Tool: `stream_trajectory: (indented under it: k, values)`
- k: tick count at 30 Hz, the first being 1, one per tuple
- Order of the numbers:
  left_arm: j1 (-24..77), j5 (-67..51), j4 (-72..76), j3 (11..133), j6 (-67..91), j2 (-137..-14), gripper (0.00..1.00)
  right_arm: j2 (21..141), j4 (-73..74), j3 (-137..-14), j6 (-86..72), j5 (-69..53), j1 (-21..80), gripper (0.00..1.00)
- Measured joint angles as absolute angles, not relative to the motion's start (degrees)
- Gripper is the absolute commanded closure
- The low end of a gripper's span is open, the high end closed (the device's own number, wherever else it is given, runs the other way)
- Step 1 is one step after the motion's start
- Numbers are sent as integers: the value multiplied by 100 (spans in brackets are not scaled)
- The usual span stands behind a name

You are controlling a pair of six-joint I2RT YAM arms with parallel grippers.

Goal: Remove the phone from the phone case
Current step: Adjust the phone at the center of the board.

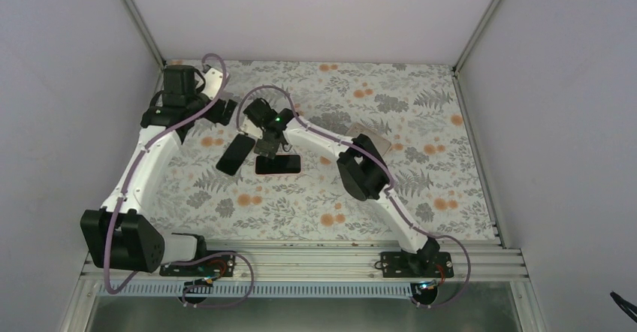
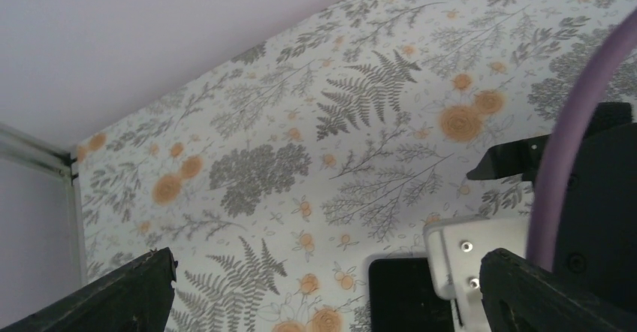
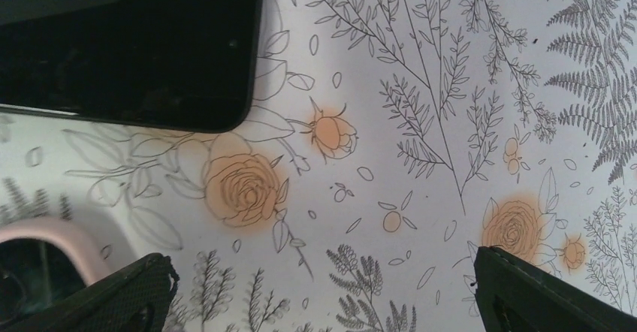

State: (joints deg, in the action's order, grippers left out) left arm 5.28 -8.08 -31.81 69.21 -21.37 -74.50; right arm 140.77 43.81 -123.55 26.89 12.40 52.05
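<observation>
Phone (image 1: 236, 154) out of its case, lying flat on the table (image 1: 421, 122), which is covered with a fern-and-orange-flower print and enclosed by plain grey walls (image 1: 67, 84).

Left arm (image 1: 146, 159): white links with a purple cable, extended to the far left part of the table. The left gripper (image 1: 227, 112) sits near the far left corner. In the left wrist view its fingers (image 2: 113, 298) are spread wide at the two lower corners and hold nothing.

Right arm (image 1: 375, 189): bent at the elbow and reaching toward the table's centre. The right gripper (image 1: 267, 150) is above the gap between the phone and the phone case (image 1: 278, 164). In the right wrist view its fingers (image 3: 105, 298) are likewise spread wide and hold nothing.

The phone is a black slab with rounded corners, angled left of centre. In the right wrist view (image 3: 128, 46) it fills the upper left.

The phone case, just right of the phone and apart from it, has a pink rim (image 3: 67, 238) and a dark inside. What the dark area is cannot be told.
</observation>
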Motion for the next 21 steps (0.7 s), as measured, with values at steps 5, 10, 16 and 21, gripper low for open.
stream_trajectory:
  k: [5, 10, 16, 21]
  values:
    - [32, -1009, -3188, 6923, -2034, -7485, 0, 14223, 4182, -12355, 2672, 1400, 5205, 2]
    - [-368, -1229, -3186, 6923, -2008, -7526, 0, 14237, 4176, -12355, 2661, 1164, 5205, 3]
    - [-611, -1470, -3183, 6923, -2008, -7550, 0, 14178, 4272, -12210, 2685, 364, 5221, 5]
    - [-838, -1608, -3186, 6923, -2014, -7588, 0, 14049, 4689, -11990, 2832, -416, 5341, 9]
